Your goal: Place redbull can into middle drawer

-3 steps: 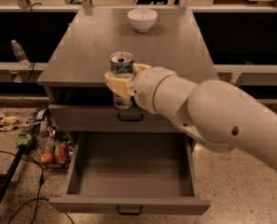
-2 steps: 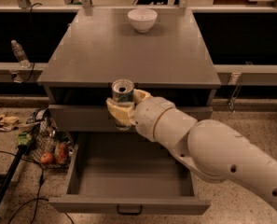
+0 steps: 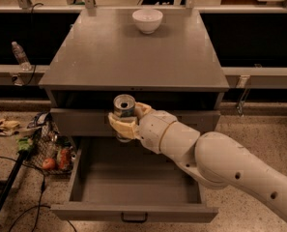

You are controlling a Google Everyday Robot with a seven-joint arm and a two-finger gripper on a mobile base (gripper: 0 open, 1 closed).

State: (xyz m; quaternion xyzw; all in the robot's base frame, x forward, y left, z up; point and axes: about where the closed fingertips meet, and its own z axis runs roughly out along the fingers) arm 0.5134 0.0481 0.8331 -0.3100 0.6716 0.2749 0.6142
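Note:
The redbull can (image 3: 124, 108) is upright, silver top up, held in my gripper (image 3: 127, 122), which is shut on it. It hangs in front of the closed upper drawer (image 3: 80, 121), above the back of the open middle drawer (image 3: 133, 185). That drawer is pulled out wide, its grey inside empty, its small black handle (image 3: 134, 218) at the front edge. My white arm (image 3: 215, 163) reaches in from the lower right, over the drawer's right side.
A white bowl (image 3: 147, 20) stands at the back of the grey cabinet top (image 3: 133, 57). A clear plastic water bottle (image 3: 20, 55) sits on a ledge at left. A wire basket with food items (image 3: 53, 151), cables and clutter lie on the floor at left.
My gripper has carried the can down and toward the camera, from the cabinet top's front edge to in front of the upper drawer, over the open drawer.

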